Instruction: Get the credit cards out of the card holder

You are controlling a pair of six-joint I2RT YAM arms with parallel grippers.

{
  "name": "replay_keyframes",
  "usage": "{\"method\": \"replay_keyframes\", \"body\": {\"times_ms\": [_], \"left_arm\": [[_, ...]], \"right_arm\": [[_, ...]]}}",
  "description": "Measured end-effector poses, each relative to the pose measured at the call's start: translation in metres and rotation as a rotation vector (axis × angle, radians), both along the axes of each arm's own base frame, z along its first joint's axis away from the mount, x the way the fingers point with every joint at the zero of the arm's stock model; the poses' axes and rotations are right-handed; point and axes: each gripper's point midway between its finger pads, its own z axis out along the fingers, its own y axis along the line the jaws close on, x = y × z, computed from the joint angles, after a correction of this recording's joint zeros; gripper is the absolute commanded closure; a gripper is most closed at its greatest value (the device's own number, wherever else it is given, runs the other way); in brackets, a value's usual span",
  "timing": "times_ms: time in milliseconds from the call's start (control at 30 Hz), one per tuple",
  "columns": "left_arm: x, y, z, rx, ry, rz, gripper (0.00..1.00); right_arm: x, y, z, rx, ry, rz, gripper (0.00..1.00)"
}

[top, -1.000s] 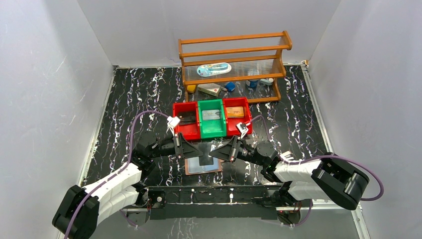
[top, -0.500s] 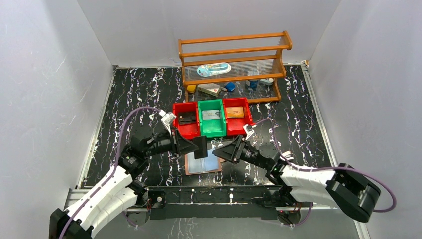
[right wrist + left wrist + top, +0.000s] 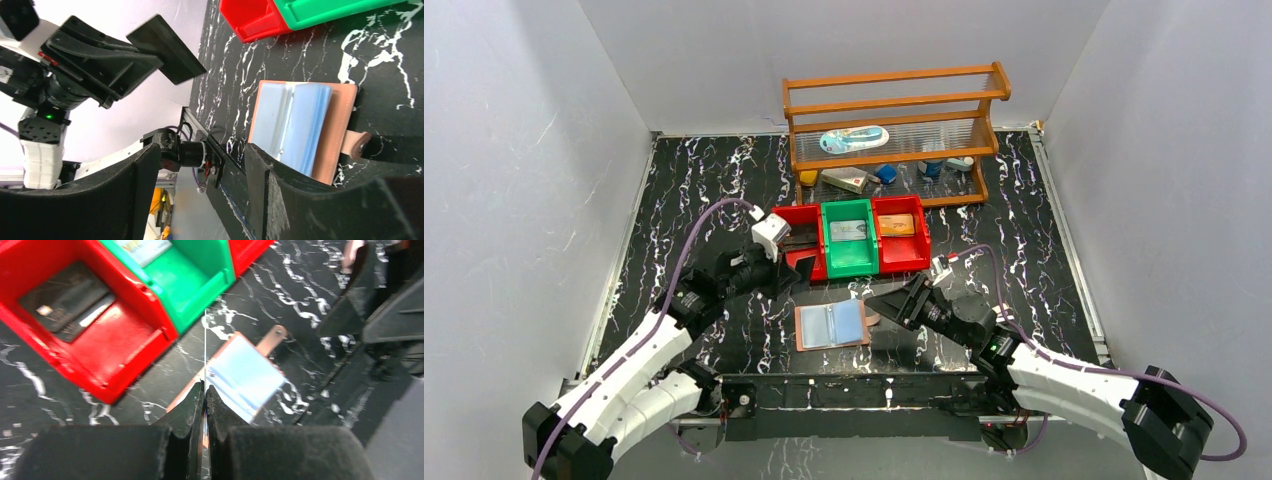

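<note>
Nearest the arm bases, the card holder (image 3: 830, 325) lies open and flat on the tabletop (image 3: 684, 200). Its long axis runs left to right, its spine near to far, and its snap tab points right. That tab ends just short of the right fingers (image 3: 876, 308), which stand wide apart and grip nothing. They face the holder from its right side, so the right arm looks the nearer one for any further pull from the pale blue sleeves. Whether a card is left in those sleeves I cannot tell. A little farther off and to the left, the left fingers (image 3: 205, 390) are pinched tight on a thin card (image 3: 205, 340). The card stands on edge with its short side pointing straight out ahead of the tips. The coming move likely turns on this: the left red bin (image 3: 130, 350), with a dark card (image 3: 65, 295) in it, lies just beyond that held card. The green bin (image 3: 852, 268) sits beside it to the right.
</note>
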Motion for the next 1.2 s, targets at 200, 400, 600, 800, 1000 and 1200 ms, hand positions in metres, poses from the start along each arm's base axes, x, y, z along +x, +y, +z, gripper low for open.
{"method": "replay_keyframes", "body": {"times_ms": [200,400,600,800,1000,1200], "left_arm": [[0.030,0.017,-0.003,0.181,-0.145,0.023,1.00],[0.049,0.022,-0.015,0.357,-0.263,-0.091,1.00],[0.078,0.023,-0.016,0.520,-0.386,-0.168,1.00],[0.116,0.025,-0.021,0.689,-0.473,-0.215,1.00],[0.143,0.019,-0.037,0.790,-0.494,-0.272,1.00],[0.153,0.017,-0.052,0.838,-0.506,-0.302,1.00]], "right_arm": [[0.002,-0.003,-0.009,-0.030,0.020,-0.018,0.29],[0.001,-0.004,-0.010,-0.029,0.019,-0.022,0.28],[0.002,-0.010,-0.015,-0.033,0.023,-0.042,0.26],[0.004,-0.012,-0.015,-0.031,0.025,-0.062,0.26],[0.004,-0.013,-0.015,-0.031,0.034,-0.067,0.22],[0.003,-0.014,-0.014,-0.024,0.036,-0.069,0.12]]}}
